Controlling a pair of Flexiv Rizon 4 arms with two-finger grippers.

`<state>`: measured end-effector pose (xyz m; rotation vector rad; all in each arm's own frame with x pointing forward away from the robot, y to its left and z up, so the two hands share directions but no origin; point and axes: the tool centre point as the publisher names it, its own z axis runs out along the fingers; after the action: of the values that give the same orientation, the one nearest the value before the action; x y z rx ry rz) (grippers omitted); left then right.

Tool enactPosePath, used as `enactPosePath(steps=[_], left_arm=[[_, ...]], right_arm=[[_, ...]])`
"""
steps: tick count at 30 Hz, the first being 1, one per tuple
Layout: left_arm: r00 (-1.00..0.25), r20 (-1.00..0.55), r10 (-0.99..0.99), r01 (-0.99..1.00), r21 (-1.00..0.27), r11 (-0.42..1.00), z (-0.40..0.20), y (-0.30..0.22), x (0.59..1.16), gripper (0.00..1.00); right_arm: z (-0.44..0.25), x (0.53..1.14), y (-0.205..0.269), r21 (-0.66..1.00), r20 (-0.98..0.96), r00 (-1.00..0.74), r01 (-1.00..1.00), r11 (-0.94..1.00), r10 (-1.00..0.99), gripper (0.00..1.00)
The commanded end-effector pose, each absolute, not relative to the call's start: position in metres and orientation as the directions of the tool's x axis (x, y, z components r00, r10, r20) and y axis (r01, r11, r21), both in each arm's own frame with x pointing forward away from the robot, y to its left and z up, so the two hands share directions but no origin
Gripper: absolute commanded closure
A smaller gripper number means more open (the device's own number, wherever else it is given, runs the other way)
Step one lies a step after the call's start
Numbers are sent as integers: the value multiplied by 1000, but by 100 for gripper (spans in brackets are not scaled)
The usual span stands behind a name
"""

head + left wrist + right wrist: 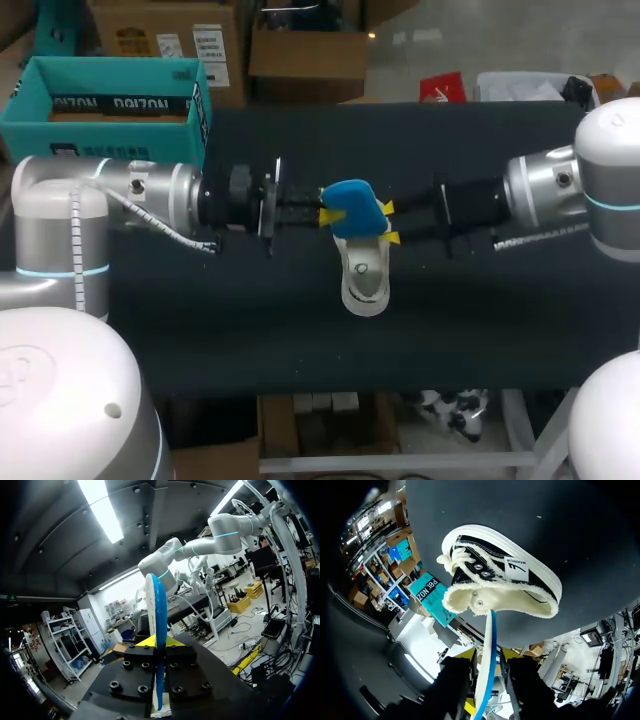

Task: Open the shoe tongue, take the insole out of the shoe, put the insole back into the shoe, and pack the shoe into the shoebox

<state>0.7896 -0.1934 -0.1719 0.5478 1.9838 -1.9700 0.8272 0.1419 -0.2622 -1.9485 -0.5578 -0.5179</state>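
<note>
Insole (355,207) (blue) clamped between left fingers (329,215), above shoe (365,282).

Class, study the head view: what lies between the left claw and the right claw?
The blue insole spans the gap between the left claw and the right claw, above the shoe; the head view shows it.

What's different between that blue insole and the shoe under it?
The insole is bright blue and thin; the shoe is cream and black and bulky. The insole is held in the air by the left gripper; the shoe rests on the table. Shared: both are mid-table, the insole directly above the shoe.
</note>
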Motion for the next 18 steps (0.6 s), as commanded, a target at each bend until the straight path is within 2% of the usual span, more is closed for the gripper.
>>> enactPosePath(steps=[1,3,17,18], left_arm=[[-885,-463,52,464,-886,-10,-175,-196,789,100],[-883,-467,45,467,-884,-9,-176,-196,790,100],[-888,-457,45,458,-889,15,-181,-202,792,100],[-890,-453,46,454,-891,21,-181,-203,792,65]], right_arm=[[-262,829,141,-714,572,804,585,-385,161,80],[-262,829,141,-715,571,805,585,-383,162,100],[-263,827,141,-724,564,811,577,-378,158,100],[-264,827,141,-725,563,812,576,-377,158,100]])
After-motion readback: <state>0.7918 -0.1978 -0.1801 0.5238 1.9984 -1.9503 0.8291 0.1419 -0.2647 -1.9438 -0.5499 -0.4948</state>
